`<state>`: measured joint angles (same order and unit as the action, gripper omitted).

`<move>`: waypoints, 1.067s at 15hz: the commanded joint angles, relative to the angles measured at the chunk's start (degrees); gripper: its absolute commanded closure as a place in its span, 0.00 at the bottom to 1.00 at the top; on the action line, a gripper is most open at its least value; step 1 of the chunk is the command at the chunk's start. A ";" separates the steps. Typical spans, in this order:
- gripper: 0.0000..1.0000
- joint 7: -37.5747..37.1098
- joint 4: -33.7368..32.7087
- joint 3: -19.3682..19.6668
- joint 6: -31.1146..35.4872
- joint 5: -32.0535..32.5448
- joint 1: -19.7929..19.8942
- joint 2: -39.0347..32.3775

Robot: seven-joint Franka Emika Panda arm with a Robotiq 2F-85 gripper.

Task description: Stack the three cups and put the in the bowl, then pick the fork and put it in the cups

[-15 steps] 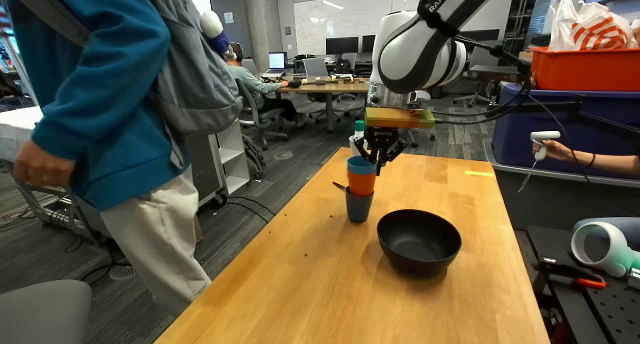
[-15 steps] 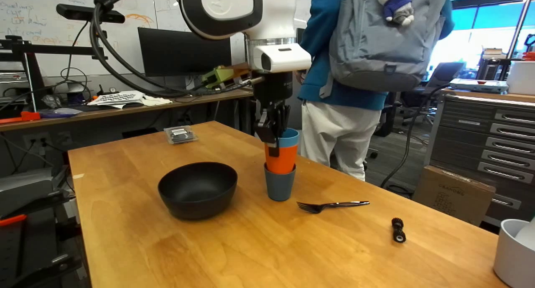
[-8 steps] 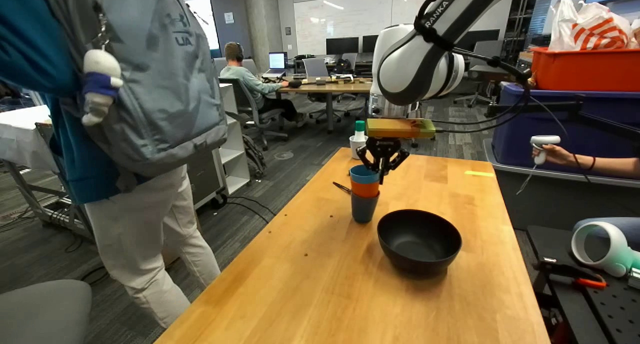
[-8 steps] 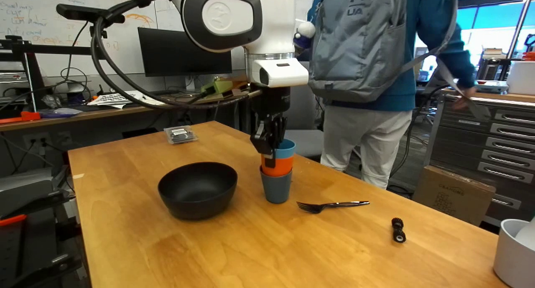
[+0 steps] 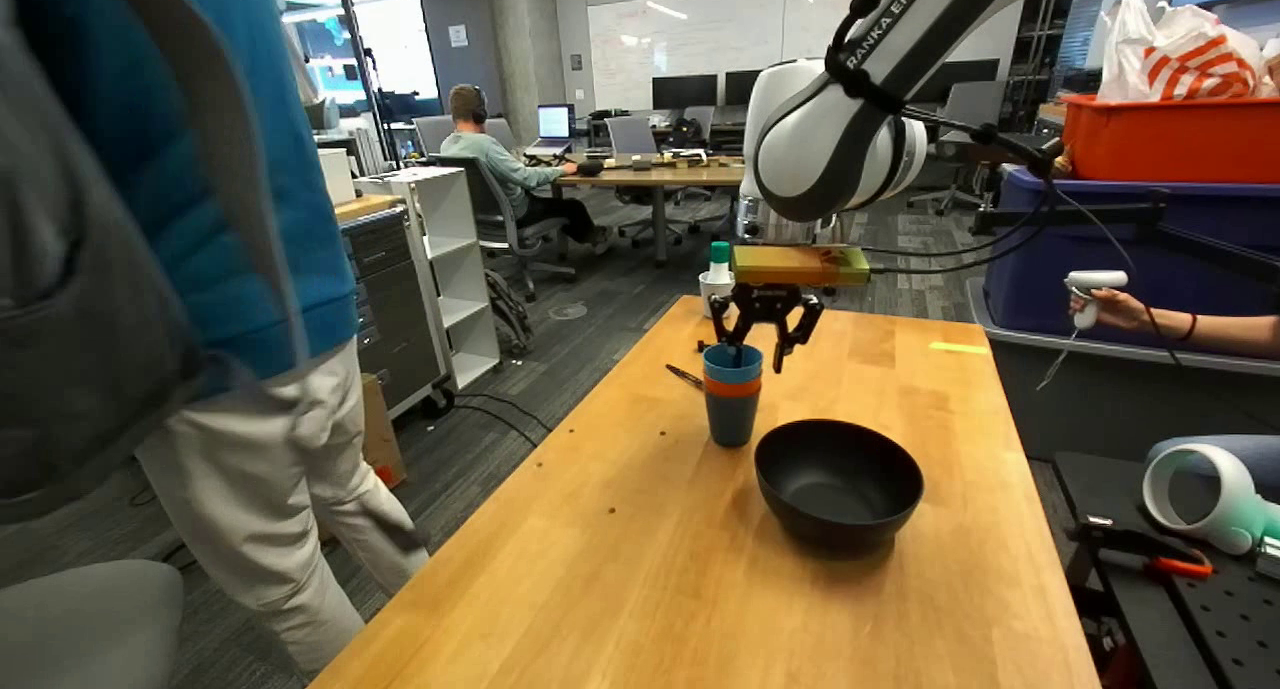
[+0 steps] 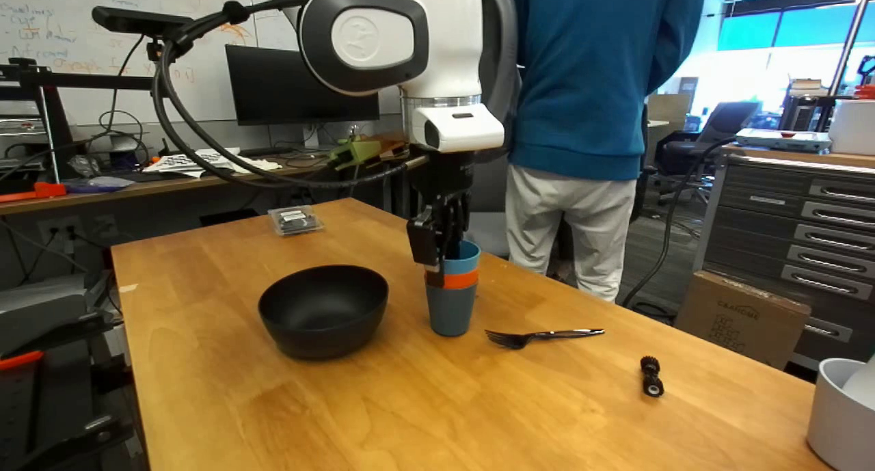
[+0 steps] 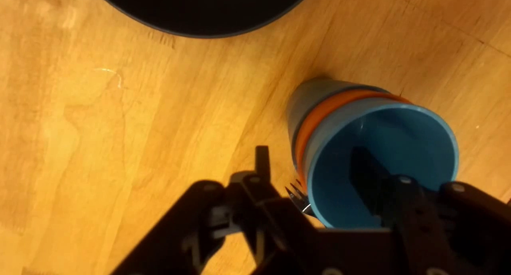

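Tool (image 5: 758,365) spread, one finger (image 7: 366,179) inside nested cups (image 5: 732,409) near bowl (image 5: 838,489)

Two fingers (image 5: 782,352) were counted. Directly at them stood three nested cups (image 6: 456,294); near them, one bowl (image 6: 322,342) and one fork (image 6: 545,335). Farther from them, the desk (image 6: 219,389) bore one small black part (image 6: 651,377), one clear packet (image 6: 295,221) and one white container (image 6: 835,420).

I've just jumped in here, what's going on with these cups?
The gripper stands open, nothing gripped, one jaw inside the light blue cup and the other outside it. That cup sits in the orange cup, itself in the grey-blue cup. All three stand stacked upright on the table beside the black bowl, and the fork lies there too.
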<state>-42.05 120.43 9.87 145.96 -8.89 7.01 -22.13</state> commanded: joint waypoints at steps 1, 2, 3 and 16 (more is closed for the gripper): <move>0.13 0.13 0.63 0.58 1.14 -0.91 -1.05 0.57; 0.06 0.24 0.80 0.60 1.04 -0.74 -1.12 0.71; 0.00 0.40 1.00 0.59 1.00 -0.67 -1.17 0.80; 0.26 -0.25 2.19 1.36 1.26 -0.07 -1.43 -0.43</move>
<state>-42.00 122.39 10.04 146.00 -8.89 6.63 -22.48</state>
